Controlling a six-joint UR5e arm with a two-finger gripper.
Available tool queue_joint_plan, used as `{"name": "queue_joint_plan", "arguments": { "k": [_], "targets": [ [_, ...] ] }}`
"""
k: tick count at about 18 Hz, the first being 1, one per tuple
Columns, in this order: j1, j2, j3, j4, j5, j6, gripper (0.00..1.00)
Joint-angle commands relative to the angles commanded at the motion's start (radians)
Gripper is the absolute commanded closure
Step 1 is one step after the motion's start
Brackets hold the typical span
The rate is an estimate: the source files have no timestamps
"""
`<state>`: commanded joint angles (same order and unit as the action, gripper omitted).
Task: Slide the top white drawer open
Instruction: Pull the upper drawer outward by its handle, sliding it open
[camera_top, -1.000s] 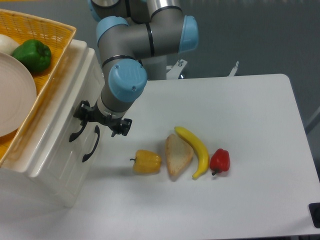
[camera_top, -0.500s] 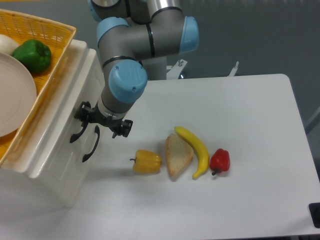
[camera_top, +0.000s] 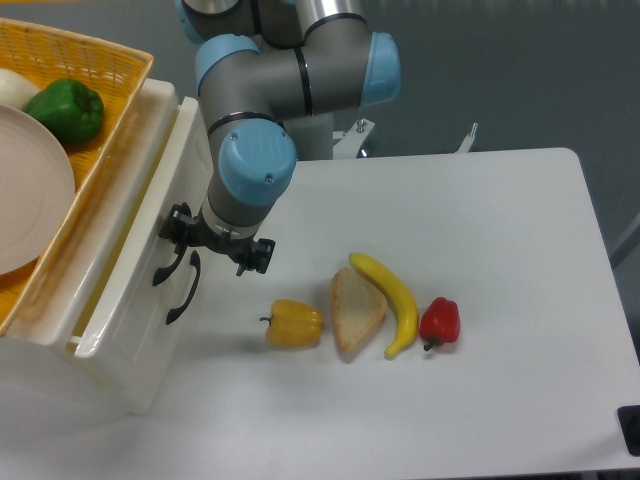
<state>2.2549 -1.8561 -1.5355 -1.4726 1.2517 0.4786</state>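
The top white drawer (camera_top: 140, 215) is the upper of two in the cream cabinet at the left, and it stands slid out a little, with a gap showing along its top edge. Its curved black handle (camera_top: 168, 268) is on the front. My gripper (camera_top: 185, 240) is at that handle, its black fingers open at the handle's upper end. The lower drawer's black handle (camera_top: 183, 292) sits just below and is free.
A yellow wicker basket (camera_top: 100, 120) on the cabinet holds a white plate (camera_top: 30, 190) and a green pepper (camera_top: 65, 108). On the table lie a yellow pepper (camera_top: 294, 324), a bread slice (camera_top: 356, 310), a banana (camera_top: 393, 301) and a red pepper (camera_top: 440, 320).
My gripper has moved right, away from the cabinet, pulling the top drawer's handle with it. The top drawer has slid out a little.
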Motion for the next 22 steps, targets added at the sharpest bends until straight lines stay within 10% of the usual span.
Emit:
{"name": "queue_joint_plan", "arguments": {
  "k": [22],
  "targets": [
    [0.066,-0.02,0.048,-0.003,0.02,0.061,0.0]
  ]
}}
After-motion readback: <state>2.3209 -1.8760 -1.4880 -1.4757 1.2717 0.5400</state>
